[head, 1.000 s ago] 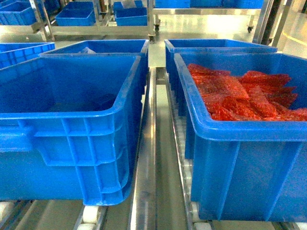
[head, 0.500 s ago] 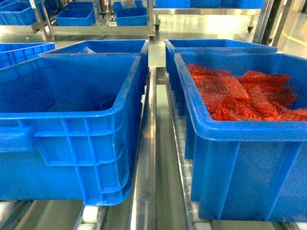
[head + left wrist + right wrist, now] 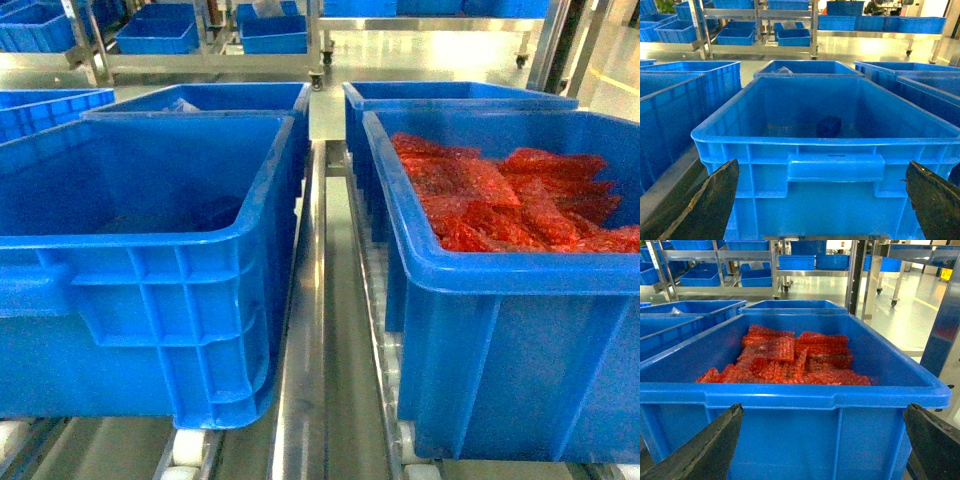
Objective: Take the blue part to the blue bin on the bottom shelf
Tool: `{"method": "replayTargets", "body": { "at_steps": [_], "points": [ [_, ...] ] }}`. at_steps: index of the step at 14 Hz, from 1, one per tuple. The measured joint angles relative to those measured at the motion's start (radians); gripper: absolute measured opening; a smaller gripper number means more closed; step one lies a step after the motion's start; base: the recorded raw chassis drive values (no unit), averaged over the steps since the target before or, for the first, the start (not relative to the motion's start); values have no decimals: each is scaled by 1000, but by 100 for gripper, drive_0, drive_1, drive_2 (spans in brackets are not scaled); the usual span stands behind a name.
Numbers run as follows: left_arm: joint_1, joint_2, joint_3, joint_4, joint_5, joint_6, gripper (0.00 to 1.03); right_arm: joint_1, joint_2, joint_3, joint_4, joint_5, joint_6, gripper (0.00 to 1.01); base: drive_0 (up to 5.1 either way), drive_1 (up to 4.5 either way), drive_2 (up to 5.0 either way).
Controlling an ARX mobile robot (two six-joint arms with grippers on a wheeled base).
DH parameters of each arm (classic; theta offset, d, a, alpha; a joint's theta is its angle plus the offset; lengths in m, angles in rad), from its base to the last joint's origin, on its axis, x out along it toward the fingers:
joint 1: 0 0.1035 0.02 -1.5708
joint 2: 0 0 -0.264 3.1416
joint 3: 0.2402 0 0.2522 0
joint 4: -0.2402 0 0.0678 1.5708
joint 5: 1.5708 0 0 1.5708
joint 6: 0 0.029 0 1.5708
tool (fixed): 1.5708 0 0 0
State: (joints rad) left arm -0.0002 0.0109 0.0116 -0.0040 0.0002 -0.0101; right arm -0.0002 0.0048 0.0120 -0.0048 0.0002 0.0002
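Observation:
A dark blue part (image 3: pixel 829 126) lies on the floor of the large blue bin (image 3: pixel 830 145) straight ahead in the left wrist view. In the head view it shows as a dark shape (image 3: pixel 215 212) inside the left bin (image 3: pixel 150 250). My left gripper (image 3: pixel 822 167) is open in front of that bin's near wall, below its rim, with nothing between the fingers. My right gripper (image 3: pixel 823 410) is also open and holds nothing. It faces the near wall of the right bin (image 3: pixel 790 400). Neither gripper shows in the head view. I cannot tell which bin is the bottom-shelf one.
The right bin (image 3: pixel 500 300) is full of red bagged parts (image 3: pixel 500 200). More blue bins stand behind (image 3: pixel 210 100) and to the left (image 3: pixel 670 115). A steel rail with rollers (image 3: pixel 310 350) runs between the bins. A wheeled rack (image 3: pixel 760 30) with blue bins on low shelves stands across the aisle.

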Motion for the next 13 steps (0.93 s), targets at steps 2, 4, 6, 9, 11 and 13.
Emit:
{"method": "replayTargets", "body": {
  "at_steps": [2,4,6,9,11,13],
  "points": [
    [0,0,0,0,0,0,98,0,0,0,0,0,0,98,0,0,0],
    [0,0,0,0,0,0,98,0,0,0,0,0,0,98,0,0,0],
    [0,0,0,0,0,0,98,0,0,0,0,0,0,98,0,0,0],
    [0,0,0,0,0,0,98,0,0,0,0,0,0,98,0,0,0],
    [0,0,0,0,0,0,98,0,0,0,0,0,0,98,0,0,0],
    [0,0,0,0,0,0,98,0,0,0,0,0,0,98,0,0,0]
  ]
}}
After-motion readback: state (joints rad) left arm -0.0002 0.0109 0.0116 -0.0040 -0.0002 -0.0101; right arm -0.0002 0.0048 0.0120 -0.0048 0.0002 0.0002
